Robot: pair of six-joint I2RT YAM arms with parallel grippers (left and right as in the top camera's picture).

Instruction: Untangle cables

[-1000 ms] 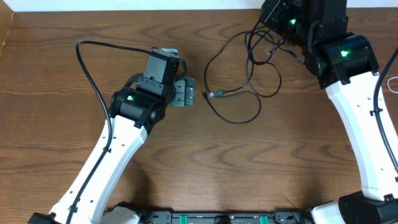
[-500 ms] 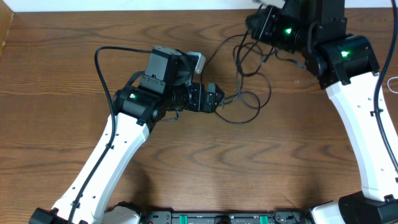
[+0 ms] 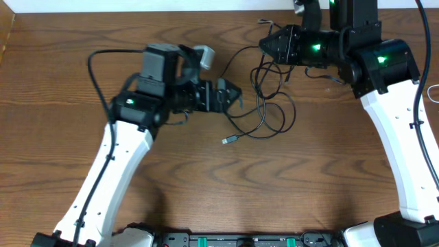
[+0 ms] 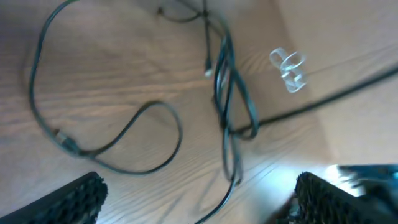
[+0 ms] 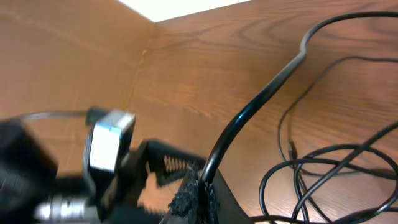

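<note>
A tangle of thin black cables (image 3: 266, 106) lies at the table's back middle, with a loose plug end (image 3: 226, 140) on the wood in front of it. My left gripper (image 3: 232, 93) is open and empty just left of the tangle. In the left wrist view its fingers (image 4: 199, 190) are spread wide over the cable loops (image 4: 227, 99). My right gripper (image 3: 265, 44) is shut on a black cable (image 5: 249, 115) and holds it up behind the tangle. In the right wrist view the pinch (image 5: 200, 190) is clear. A thin white cord (image 3: 433, 92) shows at the right edge.
A small clear plastic piece (image 4: 288, 68) lies on the wood near the cables. A pale wall runs along the table's back edge (image 3: 137, 12). The left arm's own thick black cable (image 3: 96, 65) arcs over the left side of the table.
My left gripper swung right to the tangle and stayed open. My right gripper moved left with the cable, pulling the loops tighter and leftward. The plug end dropped toward the front.
</note>
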